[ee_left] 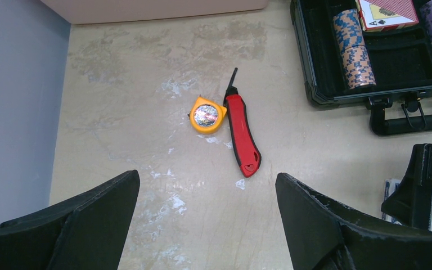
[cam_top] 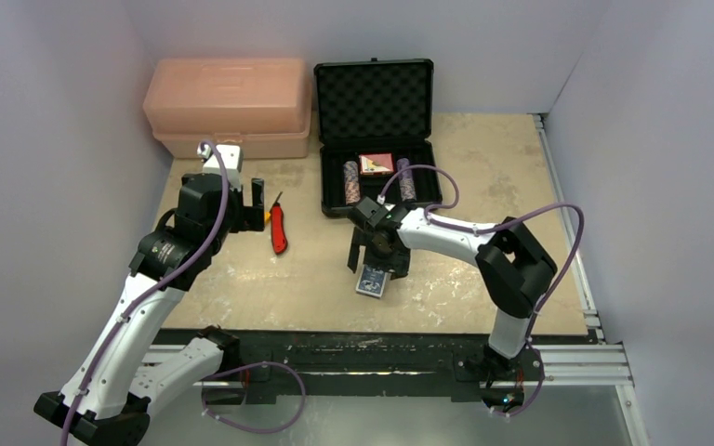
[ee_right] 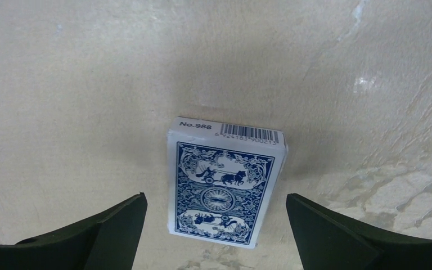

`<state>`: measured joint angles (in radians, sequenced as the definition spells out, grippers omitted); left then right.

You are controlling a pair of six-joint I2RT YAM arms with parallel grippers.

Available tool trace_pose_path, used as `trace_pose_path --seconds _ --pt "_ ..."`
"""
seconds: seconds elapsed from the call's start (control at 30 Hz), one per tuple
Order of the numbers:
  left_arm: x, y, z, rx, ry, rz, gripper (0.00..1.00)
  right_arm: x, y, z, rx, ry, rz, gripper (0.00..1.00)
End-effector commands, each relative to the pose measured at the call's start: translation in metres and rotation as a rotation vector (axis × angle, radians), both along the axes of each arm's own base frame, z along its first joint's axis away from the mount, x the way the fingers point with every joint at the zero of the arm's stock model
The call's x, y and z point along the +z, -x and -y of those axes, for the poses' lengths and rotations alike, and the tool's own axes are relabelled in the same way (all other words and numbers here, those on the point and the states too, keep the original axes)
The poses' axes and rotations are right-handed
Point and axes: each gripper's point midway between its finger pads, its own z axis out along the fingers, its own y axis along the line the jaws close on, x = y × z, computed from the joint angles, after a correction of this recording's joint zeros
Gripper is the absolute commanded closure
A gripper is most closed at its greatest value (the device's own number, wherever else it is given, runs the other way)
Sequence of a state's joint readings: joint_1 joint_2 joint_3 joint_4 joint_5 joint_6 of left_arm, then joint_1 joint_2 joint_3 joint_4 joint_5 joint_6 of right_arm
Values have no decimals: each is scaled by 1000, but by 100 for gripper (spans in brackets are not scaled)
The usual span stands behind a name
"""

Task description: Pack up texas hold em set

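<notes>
The black briefcase (cam_top: 335, 190) stands open at the back middle, its foam-lined lid (cam_top: 374, 100) upright. Inside lie the red card deck (cam_top: 376, 164) and two striped chip stacks (cam_top: 351, 182), also seen in the left wrist view (ee_left: 353, 50). The blue card deck (cam_top: 373, 282) lies flat on the table in front of the case. My right gripper (cam_top: 378, 262) is open and hovers just above it; in the right wrist view the deck (ee_right: 223, 183) lies between the two fingers (ee_right: 107, 233), untouched. My left gripper (cam_top: 246, 206) is open and empty, left of the case.
A pink plastic toolbox (cam_top: 228, 107) stands at the back left. A red utility knife (cam_top: 280, 228) and a small yellow tape measure (ee_left: 206, 115) lie between my left gripper and the case. The case handle (ee_left: 410, 118) faces the near side. Walls close in left and right.
</notes>
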<state>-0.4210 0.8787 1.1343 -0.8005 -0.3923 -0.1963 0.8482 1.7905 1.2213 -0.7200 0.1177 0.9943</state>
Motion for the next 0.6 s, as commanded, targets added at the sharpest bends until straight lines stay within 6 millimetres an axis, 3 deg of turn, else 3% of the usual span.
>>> trace_pose_path --seconds 0.0,0.17,0.57 --pt "7 -4 1 -6 6 32 9 -6 11 7 -74 59 -47 1" --pt "8 -3 0 -5 8 34 9 -11 15 3 -62 71 -56 2" --pt "8 -4 0 -5 7 35 9 -10 11 0 -39 90 -21 15"
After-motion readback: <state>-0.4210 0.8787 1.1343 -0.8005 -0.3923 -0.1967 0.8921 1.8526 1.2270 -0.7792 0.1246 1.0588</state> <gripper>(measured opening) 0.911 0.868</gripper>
